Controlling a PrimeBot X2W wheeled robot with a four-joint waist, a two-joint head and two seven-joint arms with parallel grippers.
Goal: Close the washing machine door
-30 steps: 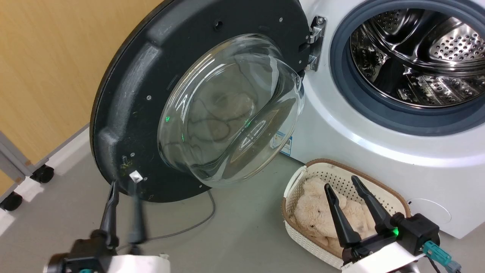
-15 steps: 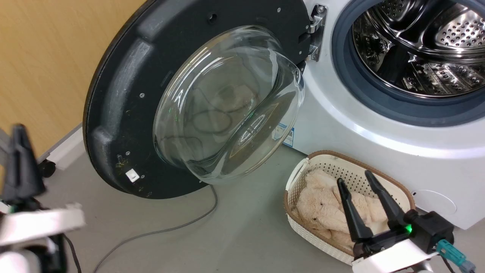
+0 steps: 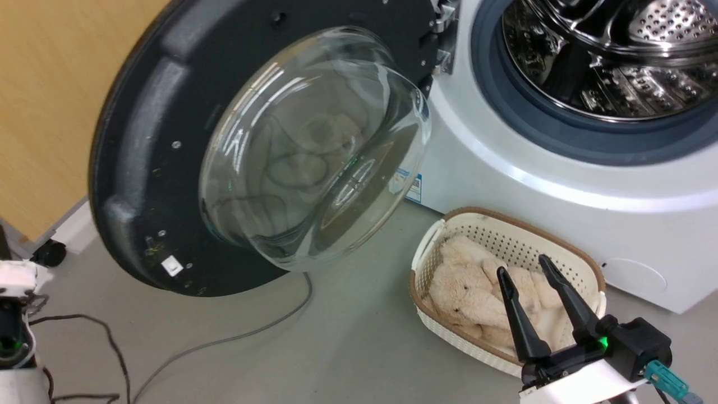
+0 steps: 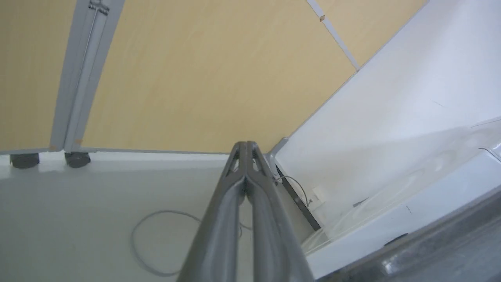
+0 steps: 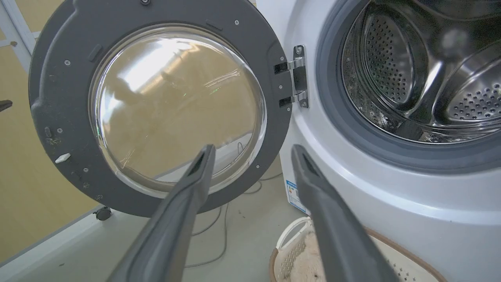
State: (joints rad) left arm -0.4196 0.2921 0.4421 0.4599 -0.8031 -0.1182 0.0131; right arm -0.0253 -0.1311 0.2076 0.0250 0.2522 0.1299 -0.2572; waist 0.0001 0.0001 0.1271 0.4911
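The right gripper (image 3: 521,265) hovers low at the front with its two dark fingers spread and nothing between them, above the near rim of a cream perforated basket (image 3: 589,269) that holds a beige plush toy (image 3: 465,286). The left gripper (image 4: 245,144) has its fingers pressed together on nothing, pointing at the foot of a yellow wood panel (image 4: 195,78). A grey cable (image 3: 235,336) curls over the floor. Beyond it the washing machine door (image 3: 140,140) stands swung wide open to the left on its metal hinge (image 5: 299,74), its matte inner face and bulging glass bowl (image 3: 314,151) turned outward. Further right is the white washing machine (image 3: 505,185), where a grey gasket (image 3: 561,134) rings the open steel drum (image 3: 606,56).
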